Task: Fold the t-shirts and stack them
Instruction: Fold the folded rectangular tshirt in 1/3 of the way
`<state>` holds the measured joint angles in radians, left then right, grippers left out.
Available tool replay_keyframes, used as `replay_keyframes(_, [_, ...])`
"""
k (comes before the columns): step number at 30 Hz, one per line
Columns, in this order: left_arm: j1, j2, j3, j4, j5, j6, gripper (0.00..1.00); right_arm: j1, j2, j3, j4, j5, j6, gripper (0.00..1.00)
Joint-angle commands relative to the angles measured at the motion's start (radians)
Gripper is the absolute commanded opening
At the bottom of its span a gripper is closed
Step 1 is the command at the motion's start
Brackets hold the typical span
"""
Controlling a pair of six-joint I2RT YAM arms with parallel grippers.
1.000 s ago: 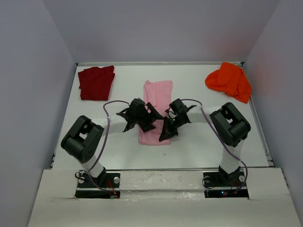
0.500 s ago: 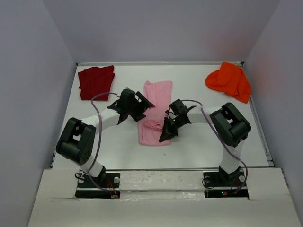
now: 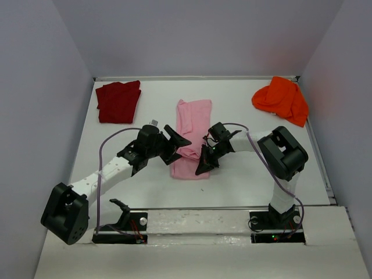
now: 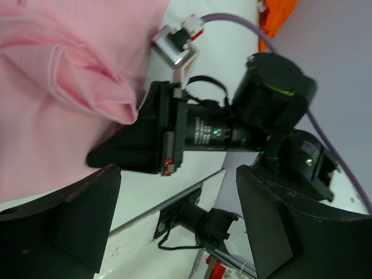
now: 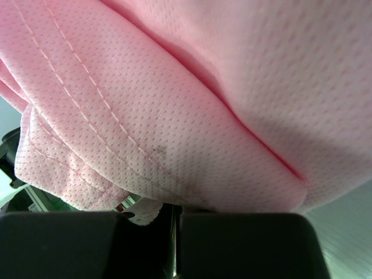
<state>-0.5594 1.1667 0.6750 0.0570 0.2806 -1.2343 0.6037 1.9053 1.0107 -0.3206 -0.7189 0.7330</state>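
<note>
Light pink t-shirt [image 3: 195,116]: it lies folded long between your two grippers and runs out beyond both sets of fingers, with a raised fold near the right fingers.
Right gripper [image 3: 203,166]: your fingers are pressed together on that fold at the shirt's right edge. The wrist view shows hemmed pink cloth bunched just above them.
Left gripper [image 3: 174,141]: your fingers stand wide apart over the shirt's left edge with nothing between them, facing the right gripper.
Dark red t-shirt [image 3: 118,102]: folded, well beyond your left fingers.
Orange t-shirt [image 3: 282,99]: crumpled, well beyond your right fingers.

White arms [image 3: 110,168], black joints [image 3: 285,152], black tools [image 3: 202,167], purple cables [image 4: 229,17].
</note>
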Motion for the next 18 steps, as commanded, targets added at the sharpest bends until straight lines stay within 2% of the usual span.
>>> replay_keyframes(1, [-0.010,-0.025,-0.089,-0.008,0.042,-0.051,0.89,0.010,-0.018,-0.017,0.006,0.033,-0.020,0.00])
replay_keyframes(11, [-0.023,0.082,-0.134,0.121,0.042,-0.060,0.89,0.010,-0.009,0.000,0.006,0.032,-0.020,0.00])
replay_keyframes(18, [-0.033,0.256,-0.103,0.262,0.009,-0.056,0.89,0.010,-0.006,0.000,0.009,0.030,-0.024,0.00])
